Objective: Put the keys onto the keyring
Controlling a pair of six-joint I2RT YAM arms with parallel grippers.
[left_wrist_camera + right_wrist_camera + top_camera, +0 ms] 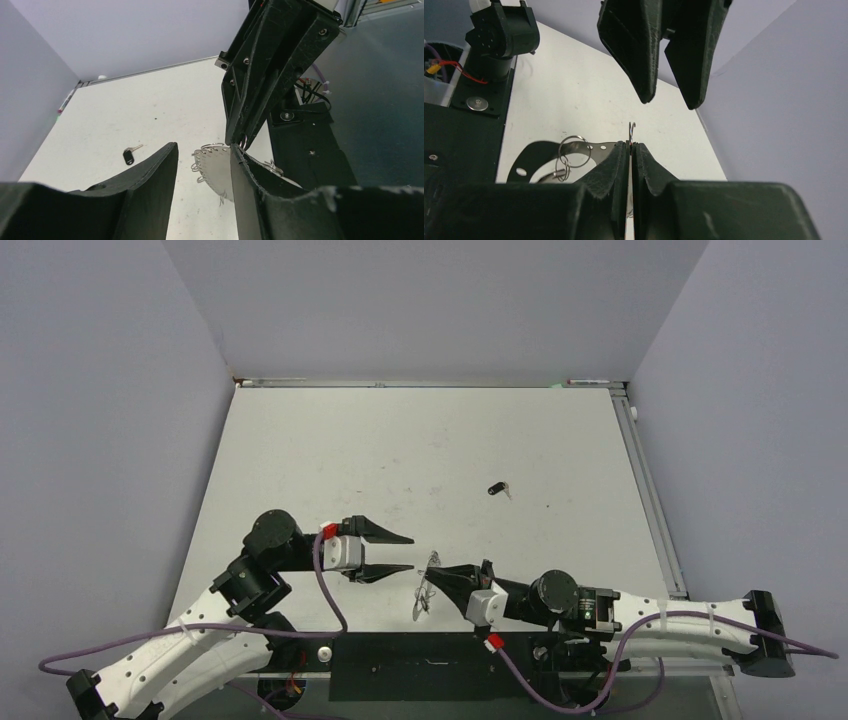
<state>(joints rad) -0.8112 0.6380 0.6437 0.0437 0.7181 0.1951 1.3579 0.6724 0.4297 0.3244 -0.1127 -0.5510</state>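
At the near edge of the worktop [400,440], the right end effector [445,575] pinches the keyring [427,585] by its rim, holding it upright (small wire loops hang from it). The left end effector [410,553] stands spread just left of the keyring. One key [498,489] lies well beyond the keyring.

My top camera looks steeply down from above the near edge, taking in the whole bench [420,440]. The left wrist camera sits close behind its own jaws, facing the right jaws. The right wrist camera looks back up at the left jaws. All three share the keyring [427,585]; top and left wrist share the key [498,489].
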